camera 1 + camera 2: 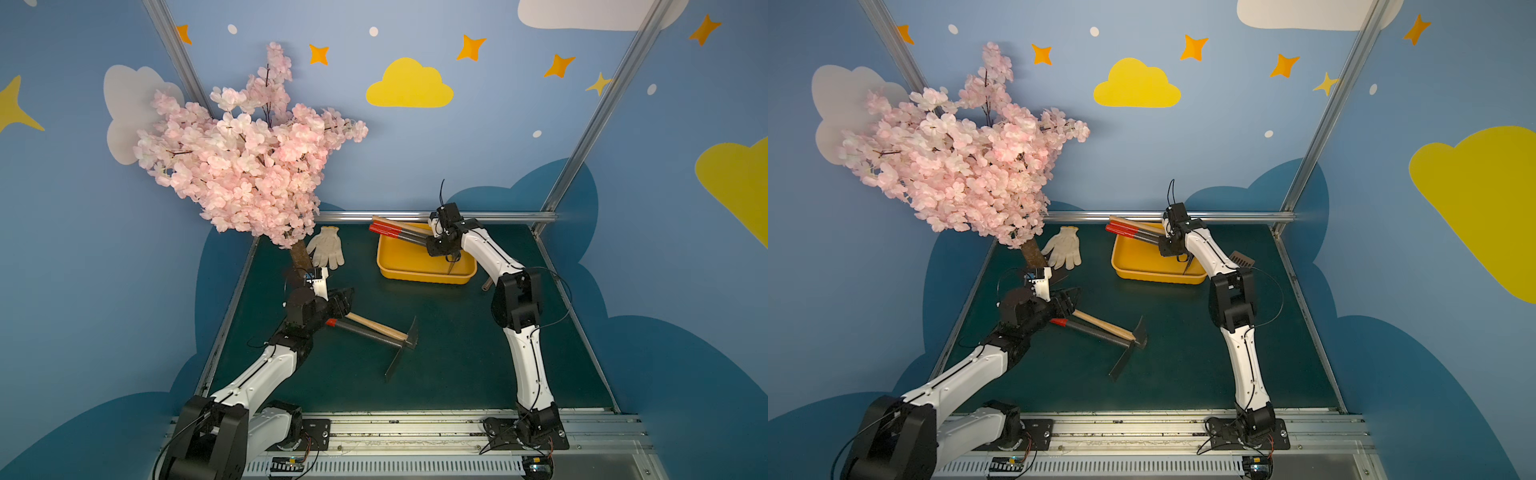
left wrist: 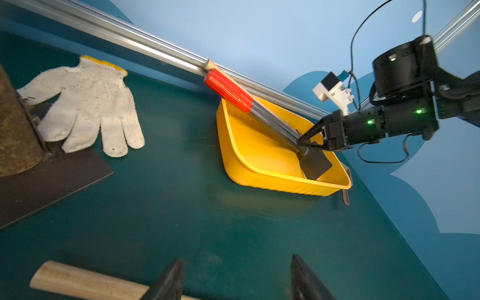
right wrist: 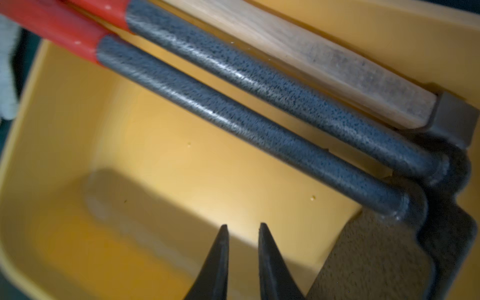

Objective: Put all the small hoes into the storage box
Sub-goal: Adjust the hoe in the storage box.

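3 hoe handles (image 3: 233, 109) overhang storage box (image 1: 424, 276) rim, right jaws seemingly empty

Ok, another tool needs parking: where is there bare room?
Bare: the mat between glove, storage box and the two loose hoes; the mat's near strip; the box floor on the glove's side. Crowded: the box's other half, with three hoes and the right gripper.
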Robot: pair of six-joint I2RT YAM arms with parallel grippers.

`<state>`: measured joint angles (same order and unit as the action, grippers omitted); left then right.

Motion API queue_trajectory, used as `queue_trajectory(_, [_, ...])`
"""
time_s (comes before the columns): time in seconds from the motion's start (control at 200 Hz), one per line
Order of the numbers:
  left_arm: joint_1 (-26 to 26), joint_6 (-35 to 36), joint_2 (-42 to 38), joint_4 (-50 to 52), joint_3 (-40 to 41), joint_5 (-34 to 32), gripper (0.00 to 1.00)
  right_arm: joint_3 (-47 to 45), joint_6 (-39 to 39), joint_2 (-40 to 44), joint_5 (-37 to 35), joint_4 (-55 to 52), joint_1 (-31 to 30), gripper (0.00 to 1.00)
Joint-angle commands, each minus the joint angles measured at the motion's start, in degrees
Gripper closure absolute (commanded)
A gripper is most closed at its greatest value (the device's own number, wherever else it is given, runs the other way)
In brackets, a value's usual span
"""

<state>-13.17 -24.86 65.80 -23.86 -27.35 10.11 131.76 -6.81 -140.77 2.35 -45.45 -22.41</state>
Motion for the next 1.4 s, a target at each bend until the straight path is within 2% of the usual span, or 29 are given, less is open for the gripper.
queue_trajectory(0.0, [-1.3,0.8,2.6,-1.8,-4.6,1.6,0.35,9.1,-0.1,-5.2,-6.5,-7.2,-0.3,0.78])
queue_trajectory(0.135, [-2.5,0.8,4.6,-2.7,-6.2,1.3,0.35,12.4,0.7,-8.7,-11.4,-9.5,0.1,0.78])
queue_trajectory(0.275, [-2.6,0.4,5.2,-3.5,-5.5,1.1,0.35,9.0,0.5,-8.5,-12.9,-9.5,1.5,0.77])
queue_trajectory(0.42, [-2.7,0.0,5.5,-4.3,-4.9,1.1,0.35,5.8,-0.7,-7.4,-19.9,-7.8,2.3,0.77])
queue_trajectory(0.716, [-2.9,0.1,3.9,-3.7,-3.2,0.3,0.35,7.7,-3.0,-8.3,-22.6,-5.3,5.0,0.74])
queue_trajectory(1.066, [-2.9,0.2,3.6,-3.2,-2.6,0.0,0.35,6.7,-2.4,-5.3,-15.7,1.3,5.1,0.74])
queue_trajectory(1.397, [-2.9,-0.2,2.9,-3.7,-1.3,-0.2,0.35,-8.6,-0.7,8.4,-1.7,9.4,2.8,0.73])
